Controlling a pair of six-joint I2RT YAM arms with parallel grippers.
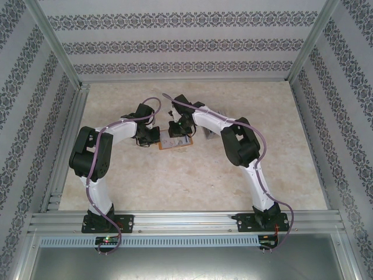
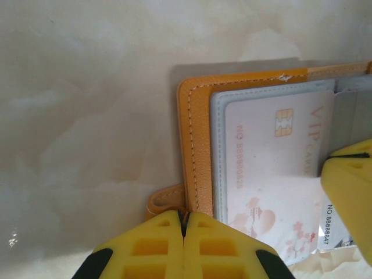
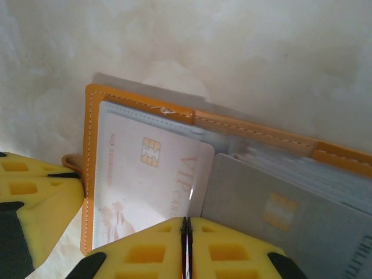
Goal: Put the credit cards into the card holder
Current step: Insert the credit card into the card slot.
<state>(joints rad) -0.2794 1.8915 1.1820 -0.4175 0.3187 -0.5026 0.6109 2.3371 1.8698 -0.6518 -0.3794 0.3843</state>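
Observation:
The orange-tan card holder [image 1: 175, 143] lies open on the pale table under my right gripper. In the left wrist view my left gripper [image 2: 183, 216] is shut on the holder's stitched outer edge [image 2: 195, 145], beside its strap. A white credit card [image 3: 151, 174] with a gold chip sits partly inside a clear sleeve on the holder's left half [image 3: 91, 151]. My right gripper [image 3: 186, 224] is opening at that card's protruding edge. A grey credit card [image 3: 273, 215] lies over the sleeves on the right half. In the top view the left gripper [image 1: 156, 139] is at the holder's left edge and the right gripper [image 1: 179, 131] is over its middle.
A small grey object [image 1: 208, 134] lies just right of the holder, under the right arm. Patterned walls and aluminium rails [image 1: 64, 157] enclose the table. The right gripper's yellow finger [image 2: 349, 186] reaches into the left wrist view.

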